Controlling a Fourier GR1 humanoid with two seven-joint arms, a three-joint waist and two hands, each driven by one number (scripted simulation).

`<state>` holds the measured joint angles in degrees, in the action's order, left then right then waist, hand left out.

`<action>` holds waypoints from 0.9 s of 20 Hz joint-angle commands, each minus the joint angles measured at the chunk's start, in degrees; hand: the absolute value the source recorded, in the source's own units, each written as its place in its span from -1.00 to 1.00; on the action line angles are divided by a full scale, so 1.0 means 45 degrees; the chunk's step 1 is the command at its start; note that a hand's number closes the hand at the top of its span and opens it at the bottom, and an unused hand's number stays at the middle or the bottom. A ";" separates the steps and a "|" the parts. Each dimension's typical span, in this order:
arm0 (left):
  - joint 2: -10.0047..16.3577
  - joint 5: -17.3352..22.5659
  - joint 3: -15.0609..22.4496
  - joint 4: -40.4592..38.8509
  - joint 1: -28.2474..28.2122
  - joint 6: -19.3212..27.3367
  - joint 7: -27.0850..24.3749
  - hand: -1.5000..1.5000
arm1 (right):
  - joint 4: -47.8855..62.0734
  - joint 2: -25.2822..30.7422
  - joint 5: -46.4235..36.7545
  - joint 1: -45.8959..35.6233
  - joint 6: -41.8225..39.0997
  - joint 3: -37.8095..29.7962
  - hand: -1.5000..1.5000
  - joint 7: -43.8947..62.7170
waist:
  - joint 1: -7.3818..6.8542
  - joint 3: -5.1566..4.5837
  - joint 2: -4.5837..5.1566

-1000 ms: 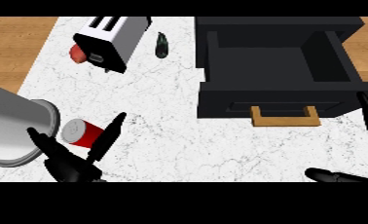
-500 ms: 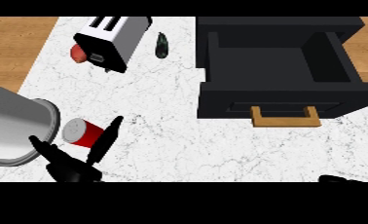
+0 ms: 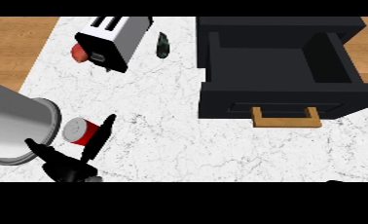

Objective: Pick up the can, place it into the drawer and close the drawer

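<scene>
The red can with a grey top stands on the white marble counter at the lower left. My left hand comes in from the lower edge just below it, open, with one straight finger rising along the can's right side and the thumb spread out to its left. The black drawer is pulled open at the upper right, its inside empty and its wooden handle facing me. Of my right hand only a dark sliver shows at the lower right edge.
A large grey metal pot lies right beside the can on its left. A toaster stands at the back left with a small red object next to it. A dark slim object lies between toaster and drawer.
My right hand has sunk down and nearly left the view at the lower right. The left hand has stayed by the can, its finger shifting slightly towards it. The can has not moved.
</scene>
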<state>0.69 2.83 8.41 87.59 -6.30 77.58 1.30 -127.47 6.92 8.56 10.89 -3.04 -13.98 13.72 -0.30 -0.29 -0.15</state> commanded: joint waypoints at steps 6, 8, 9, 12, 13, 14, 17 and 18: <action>-0.0151 0.4463 -0.2727 -0.2342 0.0533 -0.3379 -0.4872 -1.00 | 0.0157 -0.0298 0.0069 0.0206 -0.0258 0.0082 -1.00 -0.0401 | 0.0045 0.0010 0.0026; -0.0152 0.5340 -0.3277 -0.2854 0.0213 -0.4488 -0.6270 -1.00 | -0.0246 -0.0379 -0.0573 -0.0352 0.0199 0.0653 -1.00 0.0288 | -0.0036 0.0007 0.0035; -0.0152 0.6324 -0.2941 -0.3137 0.0212 -0.4335 -0.7410 -1.00 | -0.0571 -0.0406 -0.0508 0.0089 0.0041 0.0568 -1.00 0.0253 | 0.0039 0.0019 0.0021; -0.0153 0.6986 -0.4406 -0.5481 0.1474 -0.5932 -0.8547 -1.00 | 0.0522 0.0024 0.0293 0.0065 -0.0641 -0.0528 -1.00 -0.0809 | 0.0138 0.0039 0.0051; -0.0154 0.6931 -0.4438 -0.5704 0.1286 -0.6557 -0.8886 -1.00 | 0.0331 -0.0344 -0.0421 -0.0246 -0.0188 0.0062 -1.00 -0.0598 | 0.0095 0.0046 0.0046; -0.0154 0.7206 -0.4039 -0.5751 0.1977 -0.5999 -0.8866 -1.00 | -0.0060 0.0375 0.0115 -0.1063 0.0076 -0.0573 -1.00 0.0892 | 0.0105 0.0047 0.0045; -0.0154 0.6925 -0.4238 -0.7155 0.1882 -0.7709 -0.9230 -1.00 | 0.0036 -0.0324 -0.0843 -0.0740 0.0234 0.0261 -1.00 0.0226 | 0.0107 0.0048 0.0055; -0.0125 0.6780 -0.4354 -0.6975 0.1612 -0.7893 -0.9208 -1.00 | 0.0008 -0.0412 -0.1389 -0.1459 0.0619 0.0931 -1.00 0.0824 | 0.0043 0.0049 0.0054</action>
<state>-0.02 31.28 -8.35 62.58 0.40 47.92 -38.93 -127.60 5.94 6.35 8.48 -2.85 -13.27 14.66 0.16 0.27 -0.20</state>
